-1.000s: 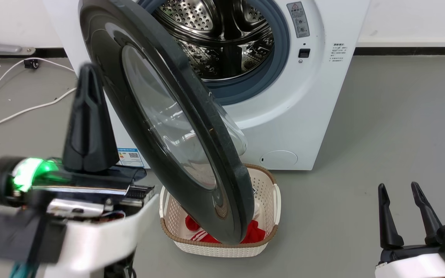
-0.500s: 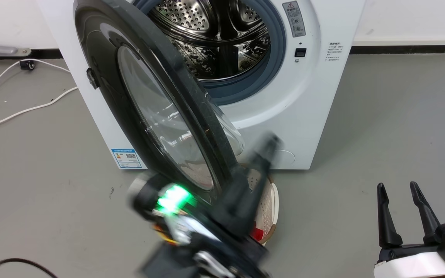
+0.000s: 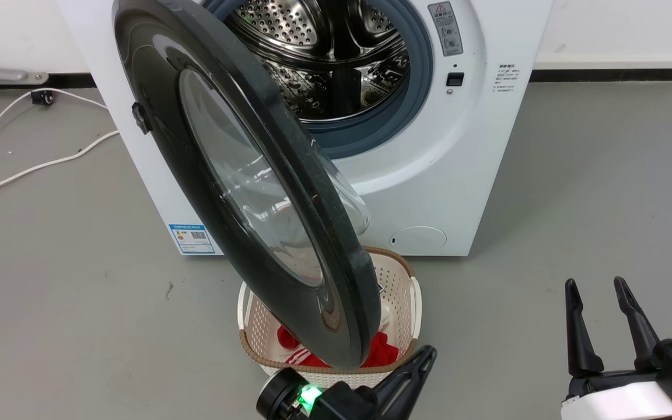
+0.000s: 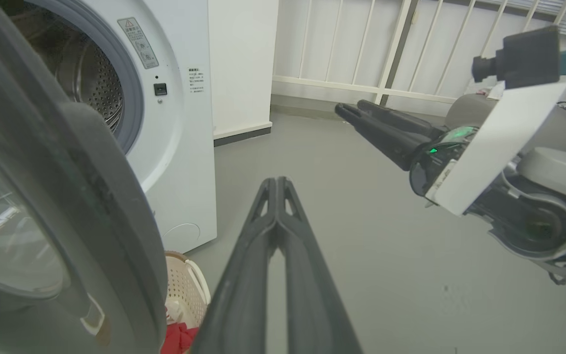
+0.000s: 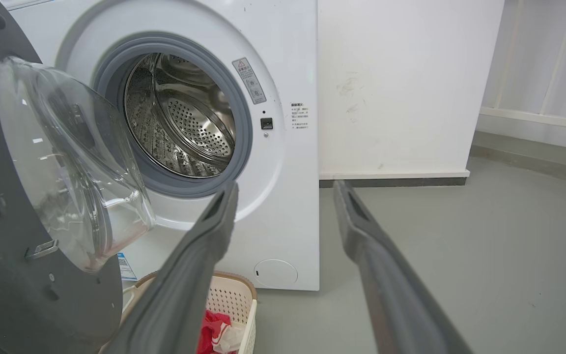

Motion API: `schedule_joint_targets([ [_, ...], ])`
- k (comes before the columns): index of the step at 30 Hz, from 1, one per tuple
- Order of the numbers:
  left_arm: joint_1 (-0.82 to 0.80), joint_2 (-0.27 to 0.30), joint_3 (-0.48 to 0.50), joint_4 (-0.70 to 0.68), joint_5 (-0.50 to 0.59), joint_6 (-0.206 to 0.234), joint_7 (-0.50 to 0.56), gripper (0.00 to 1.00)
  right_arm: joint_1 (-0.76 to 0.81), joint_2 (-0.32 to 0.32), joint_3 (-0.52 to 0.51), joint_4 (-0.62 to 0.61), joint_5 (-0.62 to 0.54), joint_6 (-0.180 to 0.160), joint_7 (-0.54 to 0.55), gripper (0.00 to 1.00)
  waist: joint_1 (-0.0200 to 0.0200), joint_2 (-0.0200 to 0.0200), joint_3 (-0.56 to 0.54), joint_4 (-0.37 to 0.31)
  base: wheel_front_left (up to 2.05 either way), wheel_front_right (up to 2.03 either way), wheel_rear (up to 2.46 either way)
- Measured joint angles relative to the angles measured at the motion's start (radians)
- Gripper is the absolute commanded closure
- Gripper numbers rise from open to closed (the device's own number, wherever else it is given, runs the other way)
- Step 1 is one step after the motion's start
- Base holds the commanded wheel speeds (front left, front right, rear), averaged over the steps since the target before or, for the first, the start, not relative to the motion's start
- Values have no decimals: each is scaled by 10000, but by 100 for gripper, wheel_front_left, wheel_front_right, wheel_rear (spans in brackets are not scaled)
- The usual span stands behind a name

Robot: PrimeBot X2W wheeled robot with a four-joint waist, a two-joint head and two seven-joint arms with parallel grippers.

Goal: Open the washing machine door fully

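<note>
Grey floor (image 3: pixel 575 175) all around, white wall (image 3: pixel 604 29) behind, and the washing machine (image 3: pixel 429 175) sits right in front of us with its steel drum (image 3: pixel 324 52) plain to see. So the washing machine door (image 3: pixel 155 116) is swung out partway on its hinge at the head view's left. It's standing nearly edge-on to us, with the glass bowl (image 5: pixel 67 162) bulging back toward the drum side. In the head view its bottom edge hangs over the cream laundry basket (image 3: pixel 400 286), which is parked on the floor just in front of the machine with red clothes (image 3: pixel 380 353) inside. Our left gripper (image 4: pixel 277 181) is pinched closed, fingers pressed together with nothing between them, low down by the basket and clear of the door. Our right gripper (image 3: pixel 595 282) is off at the lower right, well apart from everything, fingers spread with a decent gap, holding nothing. White cables (image 3: pixel 32 169) trail on the floor at the far left
</note>
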Motion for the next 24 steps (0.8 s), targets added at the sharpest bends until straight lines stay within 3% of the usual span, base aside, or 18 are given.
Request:
schedule_joint_targets([
  [15, -1927, -460, 236, 2556, -322, 644, -1321, 100, -163, -2, 272, 104, 261, 0, 29, 0, 0, 0, 289, -328, 0, 0, 0],
  [24, -2499, -495, 318, 3455, -763, 1377, -1653, 100, -220, -2, 385, 211, 420, -2, 15, 0, 0, 0, 392, -419, 0, 0, 0],
])
